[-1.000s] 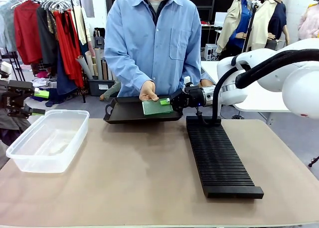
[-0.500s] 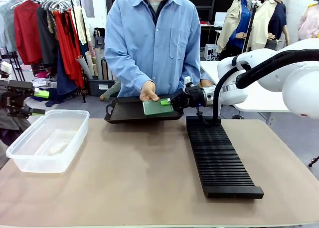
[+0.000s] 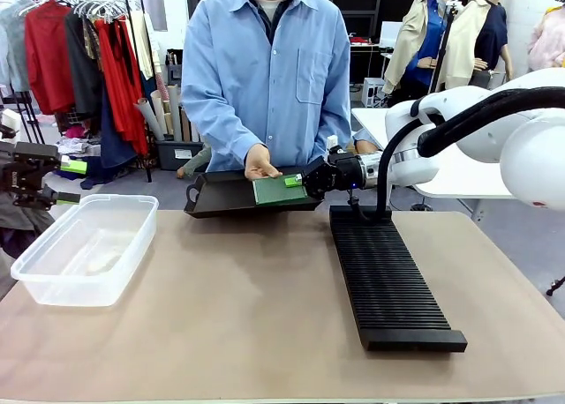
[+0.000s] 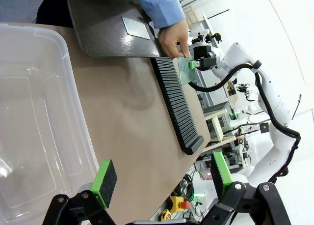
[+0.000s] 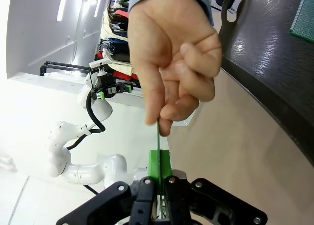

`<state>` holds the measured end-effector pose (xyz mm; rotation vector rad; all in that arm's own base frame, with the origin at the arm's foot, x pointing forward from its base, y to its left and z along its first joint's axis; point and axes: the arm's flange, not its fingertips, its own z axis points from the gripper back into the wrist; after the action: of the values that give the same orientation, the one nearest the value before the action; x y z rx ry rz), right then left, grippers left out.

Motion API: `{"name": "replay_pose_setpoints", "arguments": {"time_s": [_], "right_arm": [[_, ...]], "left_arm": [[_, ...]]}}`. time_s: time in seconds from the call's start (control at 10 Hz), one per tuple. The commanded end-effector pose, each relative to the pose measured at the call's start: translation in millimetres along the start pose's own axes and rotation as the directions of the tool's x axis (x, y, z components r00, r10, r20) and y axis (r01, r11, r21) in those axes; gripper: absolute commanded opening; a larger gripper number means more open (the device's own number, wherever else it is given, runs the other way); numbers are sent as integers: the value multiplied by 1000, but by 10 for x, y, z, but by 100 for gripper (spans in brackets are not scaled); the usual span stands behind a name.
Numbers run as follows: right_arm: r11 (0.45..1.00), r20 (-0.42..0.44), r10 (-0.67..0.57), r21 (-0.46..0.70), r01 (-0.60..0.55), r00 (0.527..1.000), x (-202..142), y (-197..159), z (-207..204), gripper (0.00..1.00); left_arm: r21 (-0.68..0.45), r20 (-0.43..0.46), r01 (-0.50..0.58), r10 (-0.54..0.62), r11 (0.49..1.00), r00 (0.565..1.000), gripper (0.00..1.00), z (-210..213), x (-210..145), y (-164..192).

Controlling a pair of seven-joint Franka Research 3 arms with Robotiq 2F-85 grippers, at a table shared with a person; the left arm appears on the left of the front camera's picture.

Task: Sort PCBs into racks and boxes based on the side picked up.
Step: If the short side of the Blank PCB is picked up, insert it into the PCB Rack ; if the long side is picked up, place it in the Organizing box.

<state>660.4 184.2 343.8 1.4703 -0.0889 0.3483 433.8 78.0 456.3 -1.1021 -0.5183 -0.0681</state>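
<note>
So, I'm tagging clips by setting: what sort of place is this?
Probably a robotics lab or test room: a table with a slotted black rack and clear tub, a clothes rail behind, and a person's hand and the right gripper both holding a PCB.

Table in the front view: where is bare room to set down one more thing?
Free: the wide strip of table between the clear tub and the black rack, and the strip right of the rack. Crowded: the far edge, where tray, PCB, person's hand and right hand gather.
</note>
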Motion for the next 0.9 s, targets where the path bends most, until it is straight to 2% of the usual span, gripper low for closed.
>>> {"name": "replay_pose_setpoints", "arguments": {"time_s": [0.0, 0.8], "right_arm": [[1000, 2, 0, 1, 0, 1000, 4, 8, -23, 0], [1000, 2, 0, 1, 0, 1000, 4, 8, -23, 0]], "left_arm": [[-5, -1, 3, -3, 1000, 1000, 100, 11, -5, -14], [-5, -1, 3, -3, 1000, 1000, 100, 11, -5, -14]]}}
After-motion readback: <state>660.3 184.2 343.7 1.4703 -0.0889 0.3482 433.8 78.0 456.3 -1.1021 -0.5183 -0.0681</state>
